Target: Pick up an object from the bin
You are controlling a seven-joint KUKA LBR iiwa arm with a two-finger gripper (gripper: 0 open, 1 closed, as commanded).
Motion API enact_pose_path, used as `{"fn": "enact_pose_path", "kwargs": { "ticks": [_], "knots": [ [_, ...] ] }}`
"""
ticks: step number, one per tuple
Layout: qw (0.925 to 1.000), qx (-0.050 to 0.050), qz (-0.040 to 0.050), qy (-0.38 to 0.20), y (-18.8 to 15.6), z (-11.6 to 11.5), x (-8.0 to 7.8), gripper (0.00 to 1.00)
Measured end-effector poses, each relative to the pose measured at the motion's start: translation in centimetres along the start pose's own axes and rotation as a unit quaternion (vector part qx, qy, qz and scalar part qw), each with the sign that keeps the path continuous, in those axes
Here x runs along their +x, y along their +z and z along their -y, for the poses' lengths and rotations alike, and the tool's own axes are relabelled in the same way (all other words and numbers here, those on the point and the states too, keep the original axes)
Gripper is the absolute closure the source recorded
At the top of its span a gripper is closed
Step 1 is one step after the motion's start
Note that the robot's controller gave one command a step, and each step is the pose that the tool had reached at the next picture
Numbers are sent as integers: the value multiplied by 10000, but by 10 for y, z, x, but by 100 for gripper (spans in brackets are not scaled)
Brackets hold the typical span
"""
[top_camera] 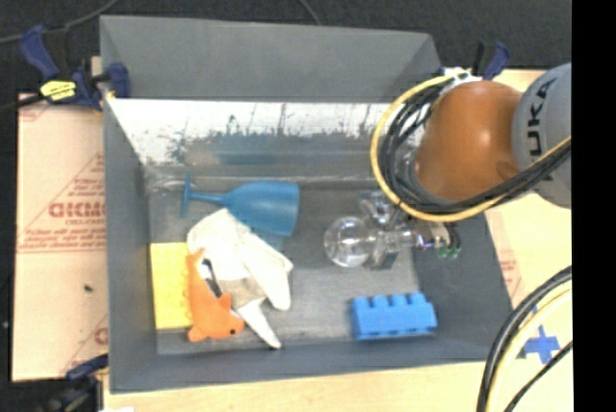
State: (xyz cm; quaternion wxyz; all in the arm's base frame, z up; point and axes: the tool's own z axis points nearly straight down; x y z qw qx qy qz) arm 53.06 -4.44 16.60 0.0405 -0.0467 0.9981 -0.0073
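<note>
One clear, rounded see-through cup lies just 3 o'clock of the grey metal bin's centre | tool at its 3 o'clock side, grip state I cannot tell | risk, my judgement: the smooth curve slips and rolls toward the blue studded plastic brick at 5 o'clock

Blue goblet; blue brick; yellow block; orange toy; white cloth

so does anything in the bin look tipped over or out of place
The blue goblet lies on its side near the back wall, stem pointing left, instead of standing. A crumpled white glove is lying partly under the orange toy beside the yellow block. Nothing looks spilled or broken.
</note>
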Motion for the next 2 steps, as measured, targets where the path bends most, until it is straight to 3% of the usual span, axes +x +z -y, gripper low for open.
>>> {"fn": "enact_pose_path", "kwargs": {
  "ticks": [1, 2],
  "knots": [
    [9999, -17, -132, -32, 7, 3, 12, 100],
    [10000, -8, -82, -18, -63, -5, 4, 100]
  ]
}}
